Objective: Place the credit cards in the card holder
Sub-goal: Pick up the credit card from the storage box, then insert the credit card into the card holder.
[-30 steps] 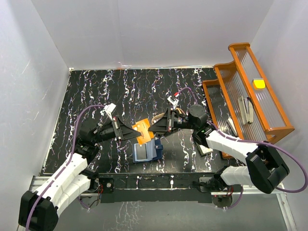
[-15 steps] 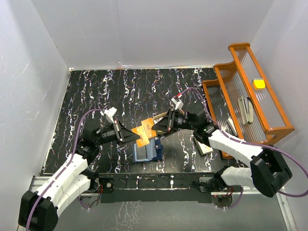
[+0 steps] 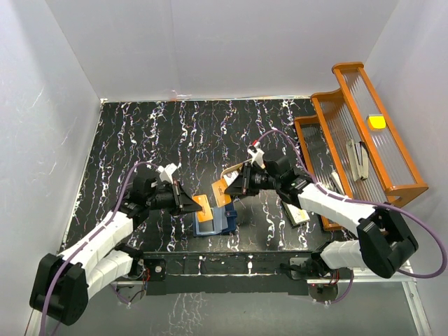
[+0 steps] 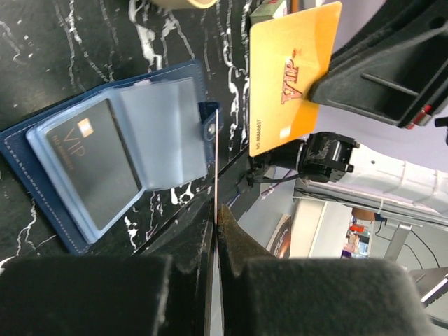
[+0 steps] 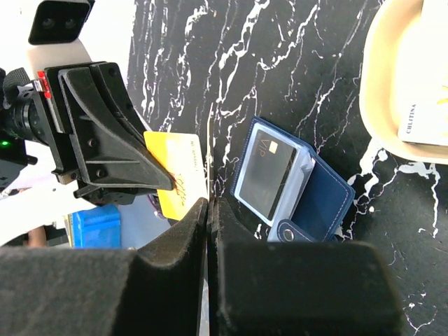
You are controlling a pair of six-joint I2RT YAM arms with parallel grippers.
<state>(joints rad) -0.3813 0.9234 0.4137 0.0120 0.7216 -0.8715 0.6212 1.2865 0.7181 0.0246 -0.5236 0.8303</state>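
Currently left gripper (image 3: pixel 190 203) pinches orange card (image 3: pixel 204 208) above card holder (image 3: pixel 220 224); right gripper (image 3: pixel 235 185) pinches second card (image 3: pixel 222 190).

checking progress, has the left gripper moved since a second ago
Yes. The left gripper moved toward the near edge, now level with the card holder, which stayed put.

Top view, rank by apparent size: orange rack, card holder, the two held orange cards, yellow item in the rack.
1. orange rack
2. card holder
3. left-held orange card and right-held orange card: alike, not ranked
4. yellow item
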